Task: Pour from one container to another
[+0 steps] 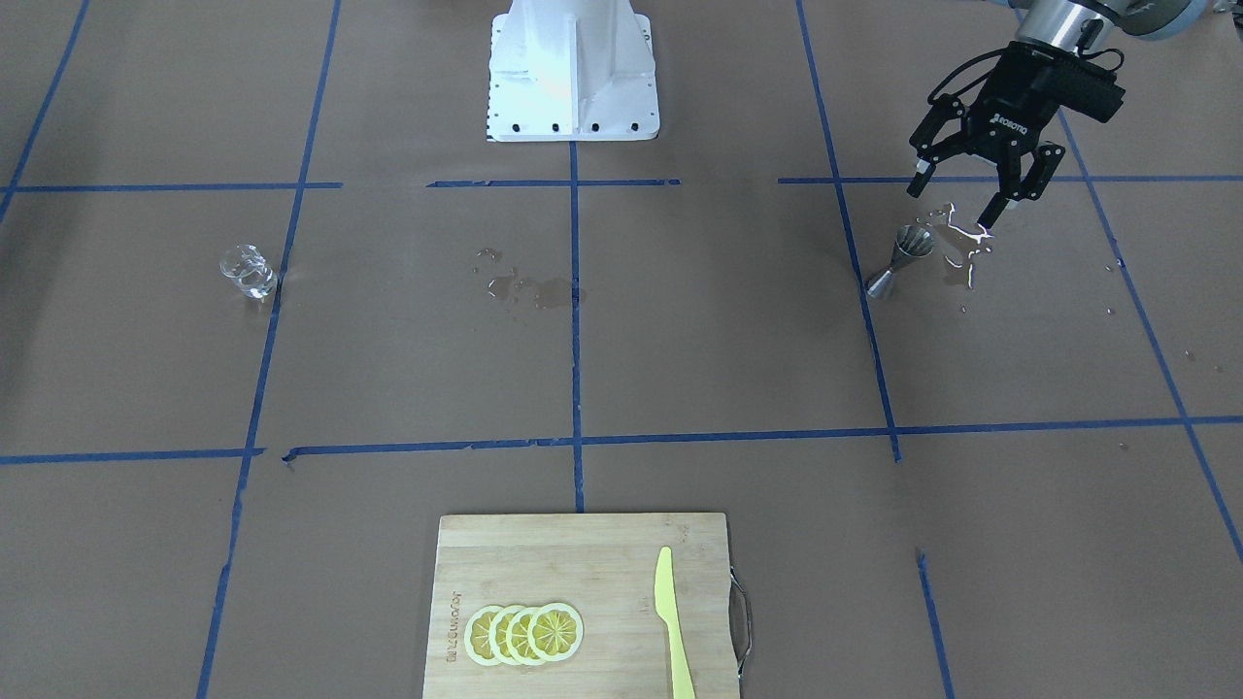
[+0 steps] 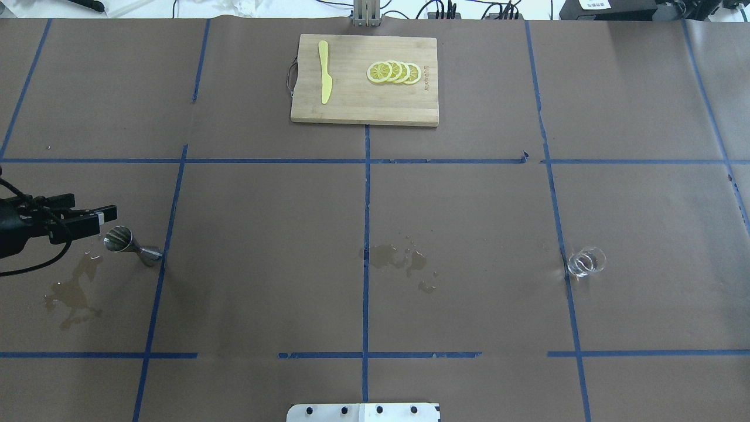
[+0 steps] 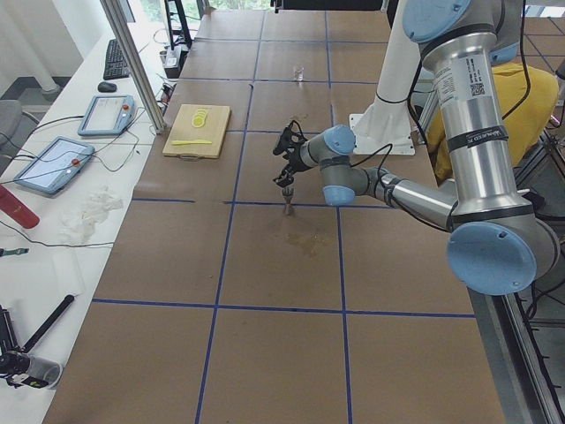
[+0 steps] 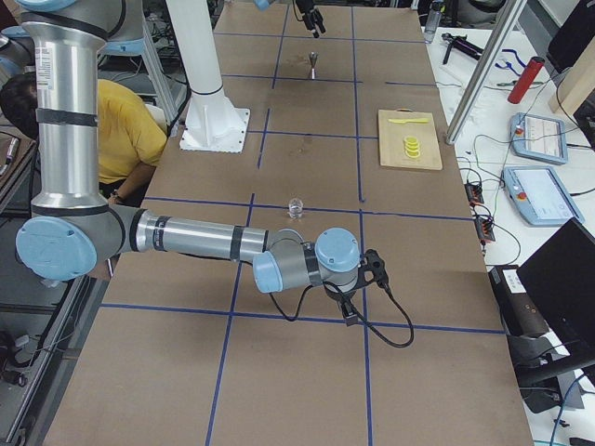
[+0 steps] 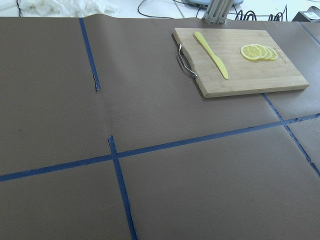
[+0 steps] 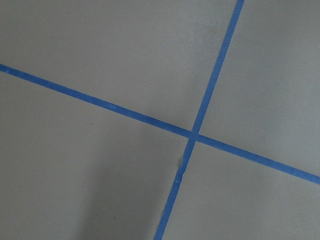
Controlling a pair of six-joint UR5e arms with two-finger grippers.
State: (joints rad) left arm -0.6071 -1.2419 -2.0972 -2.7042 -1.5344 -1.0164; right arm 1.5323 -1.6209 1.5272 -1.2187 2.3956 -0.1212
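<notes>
Overhead exterior, task so far: both vessels stand on the table (image 2: 263, 205) with nothing holding them, and liquid lies on the paper. The pour looks finished or spilled. Whether the jigger holds any liquid cannot be seen.
Near wet patch (image 2: 73, 293): on the robot's left, nearest the robot.
Middle wet patch (image 2: 398, 261): at mid-table.
Jigger (image 2: 132, 246): on the robot's left, at the edge of the near wet patch. It stands upright, long axis vertical, open mouth up.
Left gripper (image 1: 957, 199): fingers spread apart and empty, hovering just above the jigger without touching it.
Glass cup (image 2: 586, 261): upright on the robot's right, well apart from the jigger (its lip's direction is too small to tell).
Right gripper (image 4: 351, 311): low over the table, beyond the glass cup toward the table's right end. Its fingers are apart.
Cutting board (image 2: 363, 111): farthest, carrying lemon slices (image 2: 394, 72) and a yellow knife (image 2: 324, 79).
</notes>
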